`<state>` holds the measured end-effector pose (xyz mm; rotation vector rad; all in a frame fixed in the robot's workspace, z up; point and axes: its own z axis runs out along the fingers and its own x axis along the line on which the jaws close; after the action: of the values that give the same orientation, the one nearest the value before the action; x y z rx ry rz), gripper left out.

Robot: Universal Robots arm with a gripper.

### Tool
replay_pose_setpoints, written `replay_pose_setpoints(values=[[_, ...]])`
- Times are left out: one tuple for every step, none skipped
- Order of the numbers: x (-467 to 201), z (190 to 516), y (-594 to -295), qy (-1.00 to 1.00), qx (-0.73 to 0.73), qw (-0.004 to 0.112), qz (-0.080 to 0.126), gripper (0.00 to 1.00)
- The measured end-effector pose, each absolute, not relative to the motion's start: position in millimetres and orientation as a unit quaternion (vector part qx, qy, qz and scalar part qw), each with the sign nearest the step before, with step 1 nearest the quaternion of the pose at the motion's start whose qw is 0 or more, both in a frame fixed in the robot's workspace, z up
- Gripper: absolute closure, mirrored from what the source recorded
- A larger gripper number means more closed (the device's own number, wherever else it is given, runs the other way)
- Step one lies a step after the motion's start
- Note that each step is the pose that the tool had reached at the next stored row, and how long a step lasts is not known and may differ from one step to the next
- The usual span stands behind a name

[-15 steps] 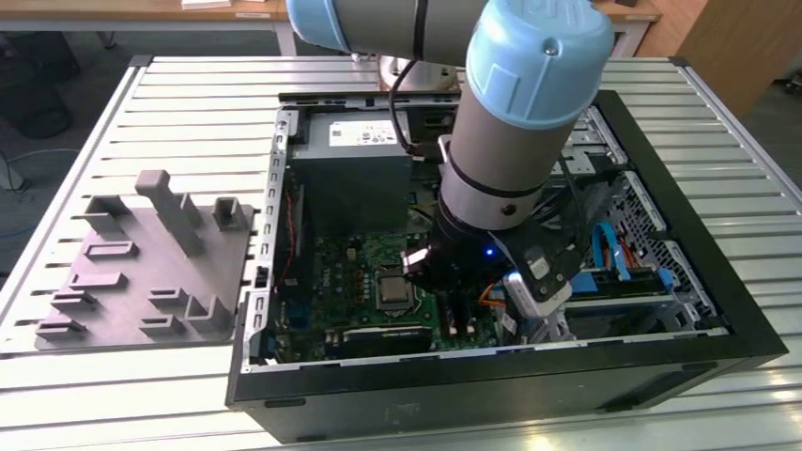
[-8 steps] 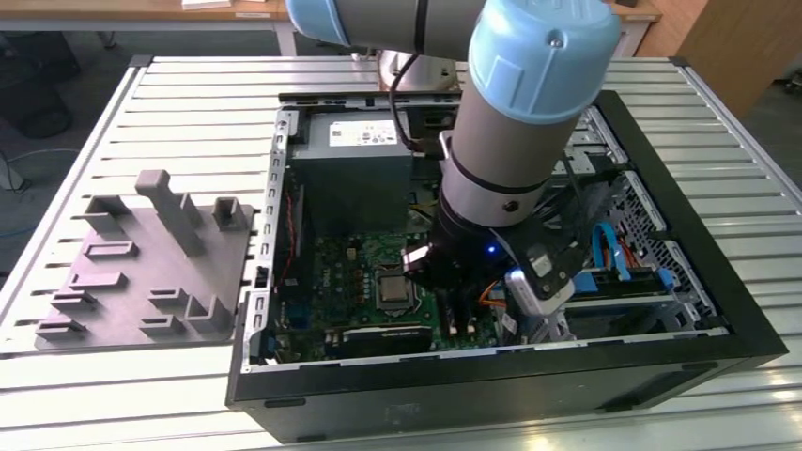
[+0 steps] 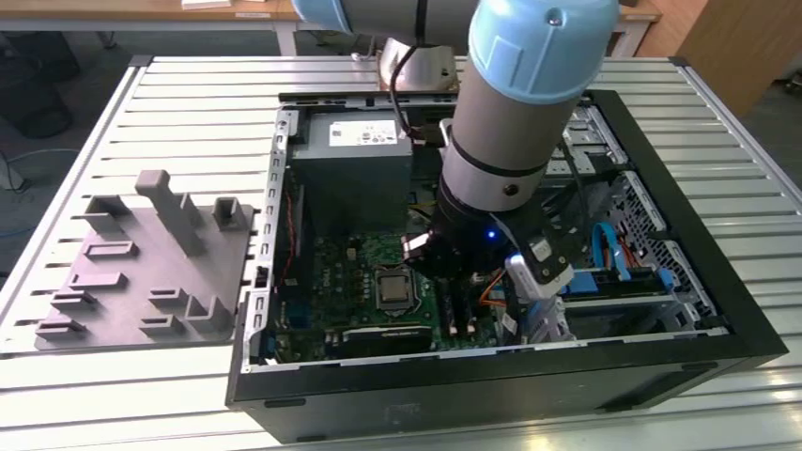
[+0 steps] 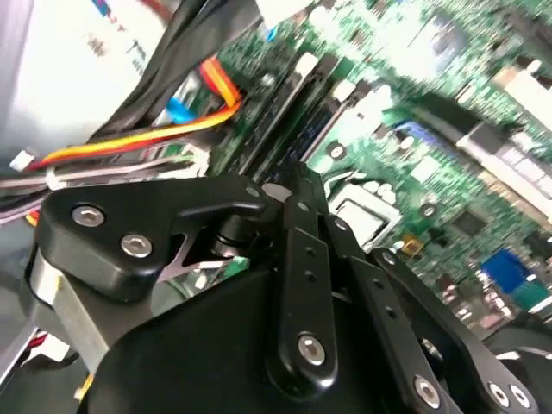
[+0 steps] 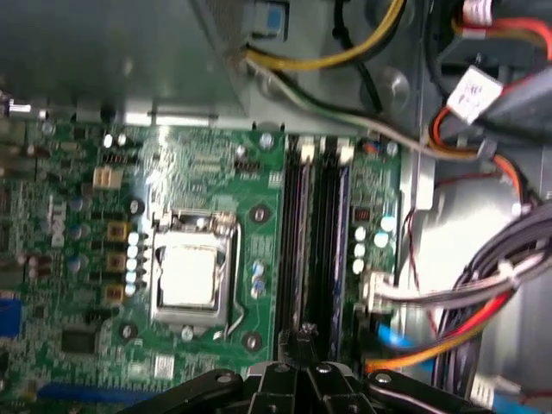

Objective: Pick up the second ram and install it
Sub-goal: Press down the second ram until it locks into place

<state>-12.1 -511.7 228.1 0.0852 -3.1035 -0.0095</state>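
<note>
- In the exterior view the arm point(image 3: 508, 141) covers the gripper and the part of the motherboard point(image 3: 363, 272) right under it, so the fingertips cannot be made out there.
- In the second wrist view the gripper point(image 4: 304, 191) shows as black linkage cut off by the picture's edge; whether anything sits between the fingers cannot be told (the tips merge with the dark slots beyond).
- In the first wrist view the gripper point(image 5: 304, 338) is cut by the edge, and the memory slots point(image 5: 312, 233) ahead of it are too blurred to tell whether a stick sits in them.
- The cables point(image 5: 483, 293) beside the gripper run out of the picture.
</note>
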Motion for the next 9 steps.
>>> replay_pose_setpoints(values=[[-12,228,-508,-0.999,0.027,0.019,-0.003,0.9],[-11,228,-504,-0.999,0.027,0.019,-0.003,0.9],[-11,228,-501,-0.999,0.027,0.019,-0.003,0.9],[-10,228,-496,-0.999,0.027,0.019,-0.003,0.9],[-10,228,-492,-0.999,0.027,0.019,-0.003,0.9],[-10,228,-488,-0.999,0.027,0.019,-0.003,0.9],[-9,227,-484,-0.999,0.027,0.019,-0.003,0.9],[-9,227,-480,-0.999,0.027,0.019,-0.003,0.9],[-9,227,-478,-0.999,0.027,0.019,-0.003,0.9]])
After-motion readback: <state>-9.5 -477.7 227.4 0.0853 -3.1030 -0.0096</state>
